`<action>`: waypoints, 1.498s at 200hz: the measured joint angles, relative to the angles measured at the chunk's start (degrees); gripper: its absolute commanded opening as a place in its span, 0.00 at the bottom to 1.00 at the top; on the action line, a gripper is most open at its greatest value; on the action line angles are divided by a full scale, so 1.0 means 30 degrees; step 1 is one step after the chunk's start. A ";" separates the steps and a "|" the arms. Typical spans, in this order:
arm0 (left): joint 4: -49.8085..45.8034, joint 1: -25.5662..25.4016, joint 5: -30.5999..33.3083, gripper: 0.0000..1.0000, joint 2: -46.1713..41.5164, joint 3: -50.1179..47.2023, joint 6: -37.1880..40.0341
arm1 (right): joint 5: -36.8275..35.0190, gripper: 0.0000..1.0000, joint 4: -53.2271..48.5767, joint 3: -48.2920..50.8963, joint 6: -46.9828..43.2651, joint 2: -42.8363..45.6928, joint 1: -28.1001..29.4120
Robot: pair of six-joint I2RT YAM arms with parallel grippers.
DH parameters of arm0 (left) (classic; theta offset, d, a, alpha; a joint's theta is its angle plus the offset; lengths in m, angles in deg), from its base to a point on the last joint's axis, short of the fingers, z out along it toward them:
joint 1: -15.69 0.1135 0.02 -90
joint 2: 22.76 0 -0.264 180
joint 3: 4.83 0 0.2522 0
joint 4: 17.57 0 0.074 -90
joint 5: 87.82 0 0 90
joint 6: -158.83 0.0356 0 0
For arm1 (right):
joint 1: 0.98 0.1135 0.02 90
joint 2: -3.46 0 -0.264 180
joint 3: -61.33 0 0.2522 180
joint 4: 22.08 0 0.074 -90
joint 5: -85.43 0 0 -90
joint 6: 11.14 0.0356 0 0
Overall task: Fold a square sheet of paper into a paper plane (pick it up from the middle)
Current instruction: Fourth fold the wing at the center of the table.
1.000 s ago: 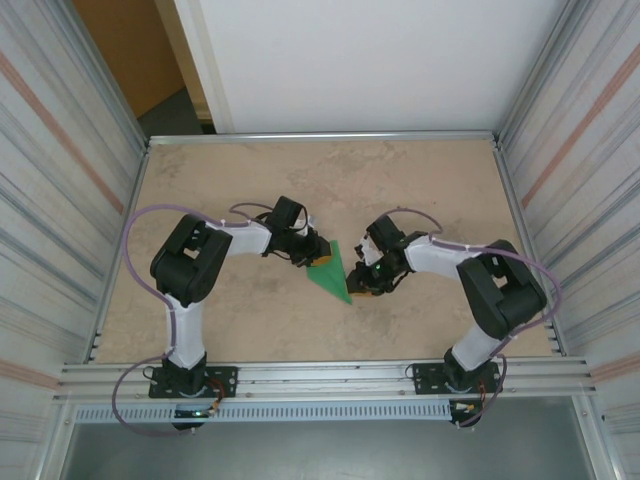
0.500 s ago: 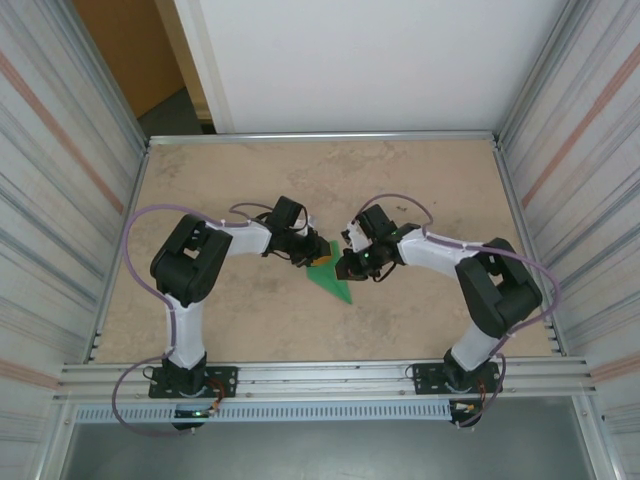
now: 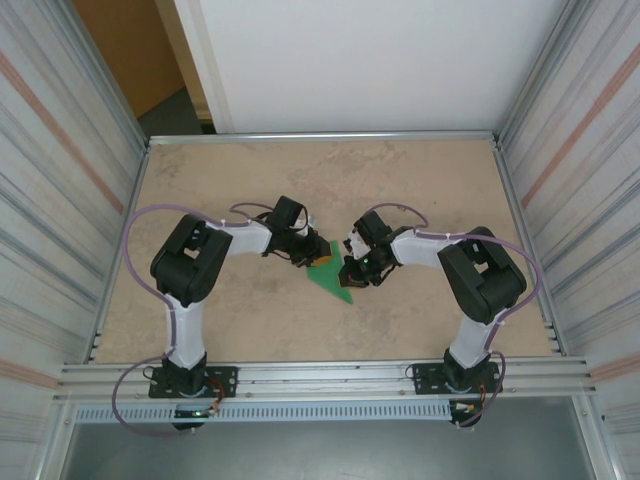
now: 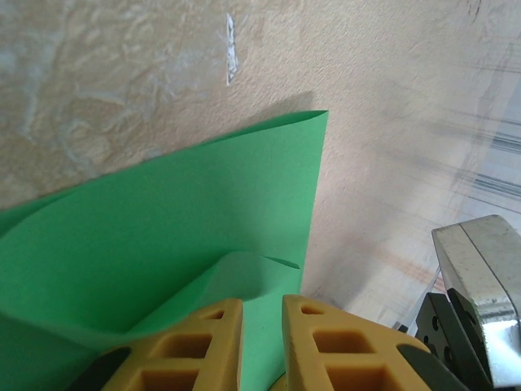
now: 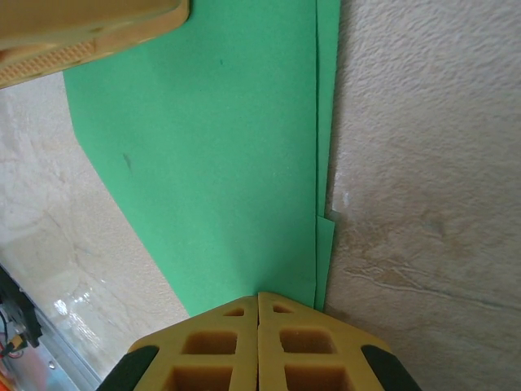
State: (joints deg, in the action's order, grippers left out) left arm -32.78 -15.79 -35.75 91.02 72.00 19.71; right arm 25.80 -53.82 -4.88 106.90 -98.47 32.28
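Left gripper [image 4: 262, 305]: jaws part open, not pinched, at a raised flap of the thin bright green folded paper sheet [image 4: 163, 220]. Right gripper [image 5: 259, 300]: jaws fully closed at one pointed end of the sheet; whether paper is caught between them cannot be told. The sheet is seen as a creased triangle with doubled edges, mostly flat around the middle of the beige mottled table [image 3: 250, 180], well apart from every edge, between the two grippers. Progress is judged early: first folds made, layers slightly misaligned along one edge. The narrow dart is not yet formed; further folds are left. Containers: none seen.
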 measured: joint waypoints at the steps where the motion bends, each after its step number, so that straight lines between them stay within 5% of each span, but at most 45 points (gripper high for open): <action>1: 0.0000 -0.0007 0.0000 0.20 -0.0007 0.0000 0.0000 | 0.0007 0.06 0.0000 0.0000 0.0000 0.0000 0.0000; 128: 0.0087 -0.1268 0.0211 0.17 -0.0517 -0.0816 0.0444 | -0.0058 0.05 -0.0044 0.0000 -0.0007 -0.0036 -0.0007; 250: -0.1894 0.3832 0.0401 0.17 0.1239 0.2193 0.3512 | -0.0051 0.06 -0.0452 -0.0233 -0.0058 -0.0226 -0.0095; 299: -0.2710 0.4838 0.1647 0.23 0.0656 0.2652 0.3541 | -0.0036 0.26 -0.0539 -0.0364 0.0284 0.0146 -0.0117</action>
State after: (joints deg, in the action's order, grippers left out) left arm -40.91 -1.28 -30.81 92.99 79.96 30.33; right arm 25.69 -55.44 -5.97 107.75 -98.03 31.93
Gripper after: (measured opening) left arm 0.209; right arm 0.198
